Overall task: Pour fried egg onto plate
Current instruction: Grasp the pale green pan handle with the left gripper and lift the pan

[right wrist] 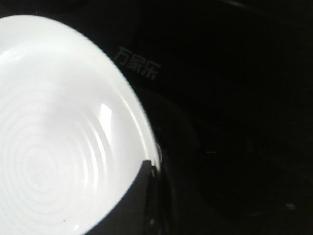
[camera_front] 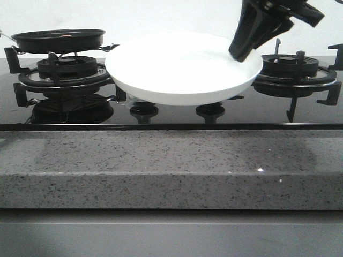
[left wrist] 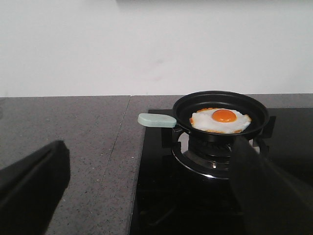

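The fried egg (left wrist: 221, 120), white with a browned edge and an orange yolk up, lies in the black pan (left wrist: 183, 110), which sits on the left burner and has a pale green handle (left wrist: 156, 120). The pan also shows in the front view (camera_front: 59, 38), where the egg is hidden. My left gripper (left wrist: 151, 196) is open and empty, short of the pan, and is out of the front view. My right gripper (camera_front: 244, 51) is shut on the right rim of the white plate (camera_front: 177, 69) and holds it above the middle of the hob. The plate (right wrist: 58, 137) is empty; one finger (right wrist: 139, 196) lies over its rim.
A black glass hob (camera_front: 300, 112) has a left burner grate (camera_front: 64, 72), a right burner grate (camera_front: 295, 69) and two knobs (camera_front: 143, 111) under the plate. A speckled grey counter (camera_front: 171, 160) runs along the front and to the hob's left (left wrist: 73, 132). A white wall stands behind.
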You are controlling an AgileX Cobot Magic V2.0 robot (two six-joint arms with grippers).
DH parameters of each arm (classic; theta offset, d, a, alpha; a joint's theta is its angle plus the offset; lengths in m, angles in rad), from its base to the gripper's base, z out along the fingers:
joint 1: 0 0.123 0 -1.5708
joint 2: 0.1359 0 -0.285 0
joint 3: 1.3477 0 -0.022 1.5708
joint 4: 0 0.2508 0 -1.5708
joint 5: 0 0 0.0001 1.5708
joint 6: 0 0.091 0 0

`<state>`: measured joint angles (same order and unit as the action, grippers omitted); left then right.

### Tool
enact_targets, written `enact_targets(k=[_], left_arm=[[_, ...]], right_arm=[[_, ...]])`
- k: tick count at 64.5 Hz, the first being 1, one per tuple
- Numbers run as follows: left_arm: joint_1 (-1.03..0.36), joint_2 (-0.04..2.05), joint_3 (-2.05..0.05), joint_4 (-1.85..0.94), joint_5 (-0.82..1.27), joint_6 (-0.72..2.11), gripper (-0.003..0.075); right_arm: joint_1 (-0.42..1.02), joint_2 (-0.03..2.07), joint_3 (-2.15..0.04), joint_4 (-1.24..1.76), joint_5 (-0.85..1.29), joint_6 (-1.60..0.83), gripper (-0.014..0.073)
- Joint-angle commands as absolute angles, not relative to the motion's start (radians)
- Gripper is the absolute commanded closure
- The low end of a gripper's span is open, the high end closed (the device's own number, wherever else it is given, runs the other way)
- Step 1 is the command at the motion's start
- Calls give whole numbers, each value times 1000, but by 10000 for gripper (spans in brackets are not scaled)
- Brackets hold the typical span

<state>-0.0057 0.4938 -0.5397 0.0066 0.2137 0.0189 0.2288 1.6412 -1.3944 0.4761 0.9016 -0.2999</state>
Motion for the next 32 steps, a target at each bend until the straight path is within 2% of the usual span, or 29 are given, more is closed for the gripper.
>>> enact_targets(k=[1, 20, 32], left_arm=[[-6, 503, -577, 0, 134, 16, 71], [-6, 503, -577, 0, 132, 16, 71], [0, 526, -586, -195, 155, 9, 71]], right_arm=[[229, 1587, -1410, 522, 841, -315, 652], [229, 1587, -1410, 524, 851, -315, 652], [229, 1588, -1410, 524, 851, -315, 652]])
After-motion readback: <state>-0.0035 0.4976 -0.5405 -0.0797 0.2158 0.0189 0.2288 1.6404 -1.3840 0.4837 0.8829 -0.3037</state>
